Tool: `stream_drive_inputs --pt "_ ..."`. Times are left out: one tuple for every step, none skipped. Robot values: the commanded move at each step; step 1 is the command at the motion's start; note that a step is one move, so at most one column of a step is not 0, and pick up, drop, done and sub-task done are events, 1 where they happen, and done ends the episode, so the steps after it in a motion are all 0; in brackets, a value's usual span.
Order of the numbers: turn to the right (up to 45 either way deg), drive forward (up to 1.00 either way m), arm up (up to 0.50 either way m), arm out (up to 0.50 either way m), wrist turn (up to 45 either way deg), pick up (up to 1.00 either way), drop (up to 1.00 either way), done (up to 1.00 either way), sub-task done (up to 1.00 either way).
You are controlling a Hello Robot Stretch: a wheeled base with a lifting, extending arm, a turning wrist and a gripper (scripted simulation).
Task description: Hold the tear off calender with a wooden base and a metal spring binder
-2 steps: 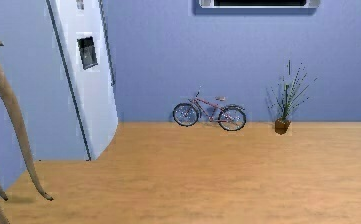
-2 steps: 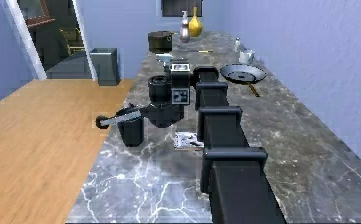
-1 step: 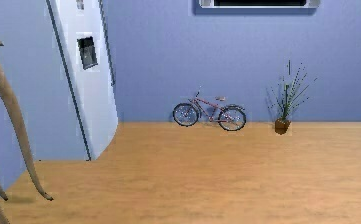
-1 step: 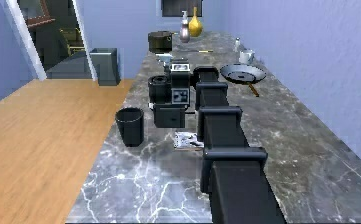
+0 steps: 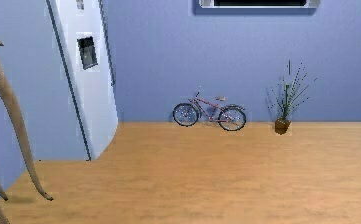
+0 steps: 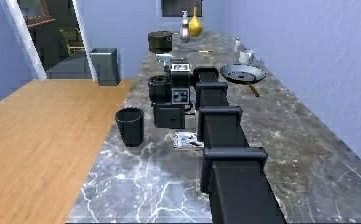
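Arm side view: the arm runs out over the marble desk. At its far end are white marker squares, and the dark tool is just left of them.

Tool state: I cannot tell the spread of the fingers. Things stand on the desk at and behind the tool, so I cannot tell whether it holds or touches anything.

Task's thing: a small white object with dark marks lies on the desk just left of the arm, nearer the robot than the tool. This may be the calendar, but it is too small to make out a base or binder.

Near the tool on the desk:
- A dark box sits just below it.
- A black cup stands upright near the desk's left edge.

Farther out on the desk are a frying pan, a round dark pot and a gold vase. A grey bin stands on the floor by the doorway.

Forward view: a white fridge is on the left. A bicycle leans at the blue wall, with a potted plant to its right.
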Motion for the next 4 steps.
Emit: stream_drive_inputs --pt "0.0 0.00 -0.14 0.00 0.0 0.00 0.00 0.00 0.00" --pt "0.0 0.00 0.00 0.00 0.0 1.00 0.00 0.00 0.00" --pt "0.0 0.00 0.10 0.00 0.0 0.00 0.00 0.00 0.00" --pt "0.0 0.00 0.00 0.00 0.0 0.00 0.00 1.00 0.00"
